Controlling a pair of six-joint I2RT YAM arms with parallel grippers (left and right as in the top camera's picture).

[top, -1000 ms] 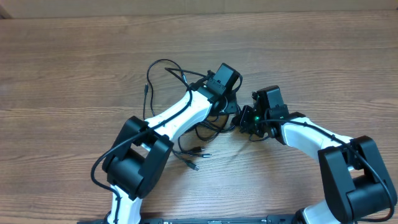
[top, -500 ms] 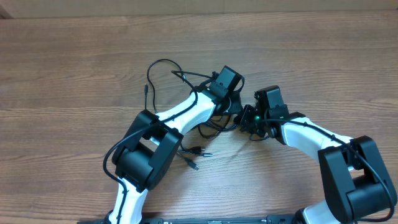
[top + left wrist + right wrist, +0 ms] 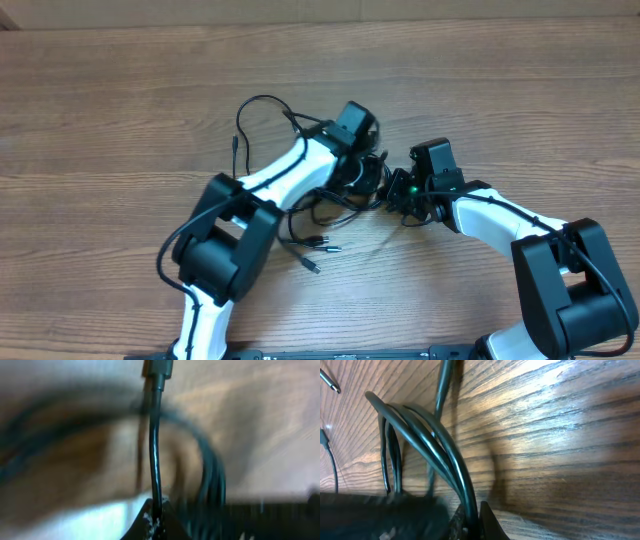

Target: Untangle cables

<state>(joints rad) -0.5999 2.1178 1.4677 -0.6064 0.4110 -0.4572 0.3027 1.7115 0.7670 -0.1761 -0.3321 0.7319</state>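
I read no legible text, label, brand name or number on my left arm (image 3: 285, 175), my right arm (image 3: 490, 215), the cables (image 3: 451, 462) or the wooden table (image 3: 120, 120) in any view. The left wrist view is too blurred to resolve any print. The only sign is 1 green indicator light (image 3: 411, 187), lit near the wrist of my right arm, and it bears no characters.

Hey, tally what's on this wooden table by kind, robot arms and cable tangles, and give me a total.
Robot arms: 2, the left arm and the right arm
Cable tangle: 1, strands too knotted to count
Total: 3
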